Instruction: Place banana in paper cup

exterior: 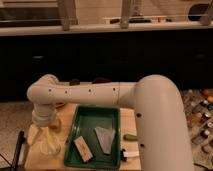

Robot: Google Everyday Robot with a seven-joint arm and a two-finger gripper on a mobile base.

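My gripper (pixel 48 142) hangs from the white arm (pixel 85 92) over the left part of the wooden table (pixel 64 114), just left of the green tray (pixel 116 112). A pale yellow shape (pixel 34 134), likely the banana, lies right beside the gripper on its left; I cannot tell whether it is held. A grey-white cone shape (pixel 105 138), likely the paper cup on its side, lies in the middle of the tray.
A brown block (pixel 82 148) lies in the tray's front left. A small green item (pixel 130 136) and a white item (pixel 130 153) lie right of the tray. An orange item (pixel 53 126) sits by the gripper. Bottles (pixel 202 117) crowd the far right.
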